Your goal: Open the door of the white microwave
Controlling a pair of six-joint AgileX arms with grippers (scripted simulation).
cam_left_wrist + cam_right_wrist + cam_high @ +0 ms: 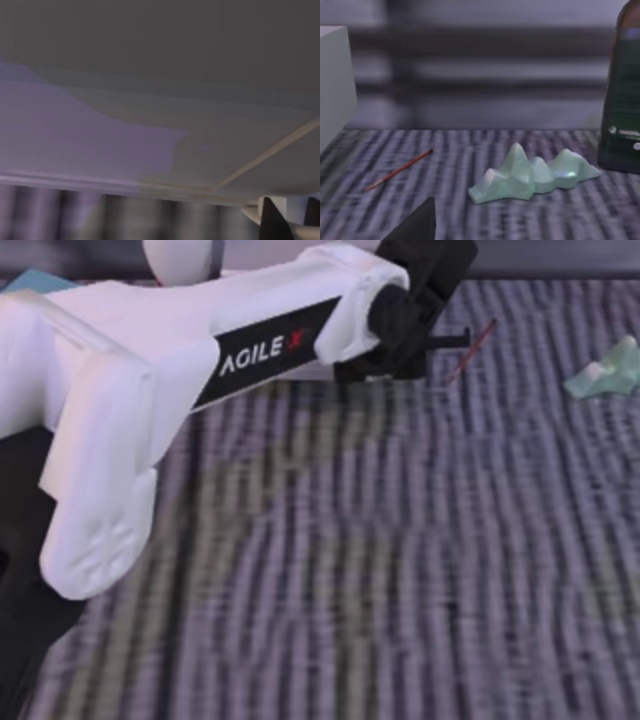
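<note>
While my left pincer [440,340] presses close, the white microwave [165,100] fills its view.

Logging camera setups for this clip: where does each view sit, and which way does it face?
Top view: above the table, looking down; my left arm fills it, the left gripper by the white microwave.
Left wrist view: pressed close against a white panel, likely the door.
Right wrist view: low, facing across the table; a dark gripper tip shows.
Shared by top and right wrist views: the red pencil and the green rocky piece.
</note>
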